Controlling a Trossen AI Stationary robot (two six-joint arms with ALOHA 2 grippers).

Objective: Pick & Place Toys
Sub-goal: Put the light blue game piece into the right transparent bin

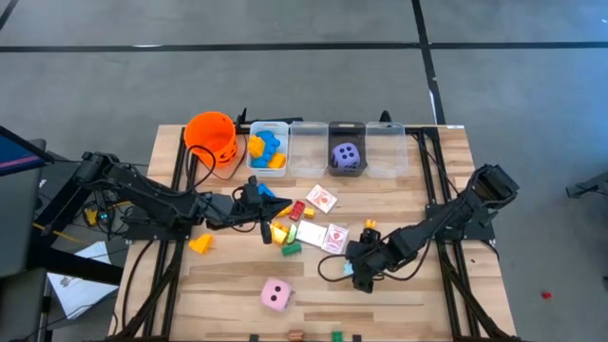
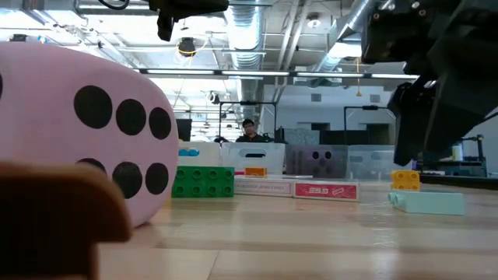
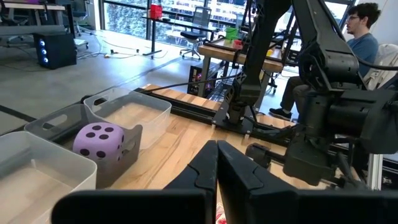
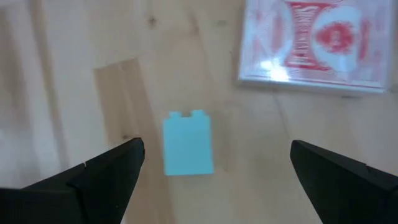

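A pale blue block (image 4: pixel 188 143) lies flat on the wooden table, and my right gripper (image 4: pixel 217 150) hangs open above it with one finger on each side, touching nothing. In the high view this gripper (image 1: pixel 359 271) is right of the table's middle. My left gripper (image 1: pixel 275 206) is shut and empty above the toy cluster, pointing level; its shut fingers (image 3: pixel 216 168) show in the left wrist view. Other toys lie on the table: a pink die (image 1: pixel 276 295), a green block (image 1: pixel 291 249), a yellow block (image 1: pixel 200 244) and cards (image 1: pixel 334 237). A purple die (image 1: pixel 347 155) sits in a grey bin.
A row of bins (image 1: pixel 309 147) stands along the far edge; the leftmost (image 1: pixel 269 150) holds blue and yellow blocks. An orange bucket (image 1: pixel 211 136) stands to its left. A card pack (image 4: pixel 317 46) lies just beyond the pale blue block. A person sits beyond the table (image 3: pixel 357 37).
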